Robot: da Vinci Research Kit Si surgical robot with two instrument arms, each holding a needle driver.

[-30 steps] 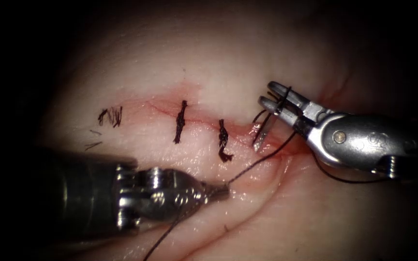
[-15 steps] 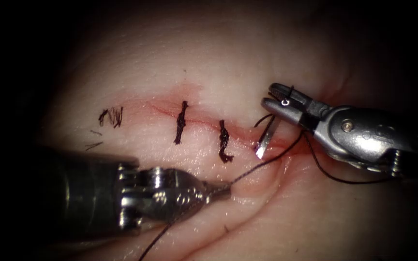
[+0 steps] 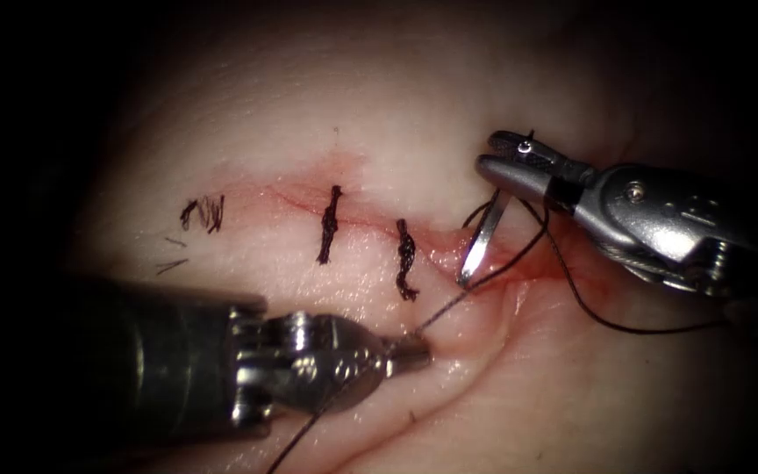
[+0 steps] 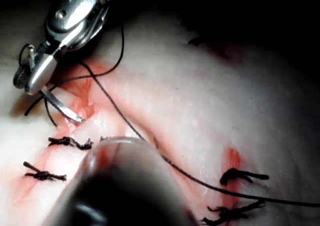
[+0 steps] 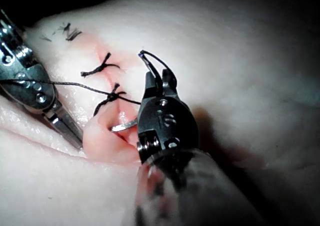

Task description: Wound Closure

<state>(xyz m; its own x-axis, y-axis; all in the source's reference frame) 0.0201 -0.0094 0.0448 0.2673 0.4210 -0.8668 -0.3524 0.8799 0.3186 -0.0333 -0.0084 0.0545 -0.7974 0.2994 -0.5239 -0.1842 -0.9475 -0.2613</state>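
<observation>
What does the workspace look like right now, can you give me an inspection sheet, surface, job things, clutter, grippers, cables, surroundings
Surface: tissue with a reddened cut running across; red fluid at its right end.
Job's things: needle hangs from the right tool, point down at the cut's right end, touching or just above the tissue; entry cannot be judged. Thread runs from the needle end past the left tool. Two tied stitches cross the cut.
Clutter: cut ends of thread at the left end of the cut.
Grippers: right tool shut on the needle near its rear end; left tool shut on a fold of tissue below the cut.
Cables: nothing seen.
Surroundings: dark.
</observation>
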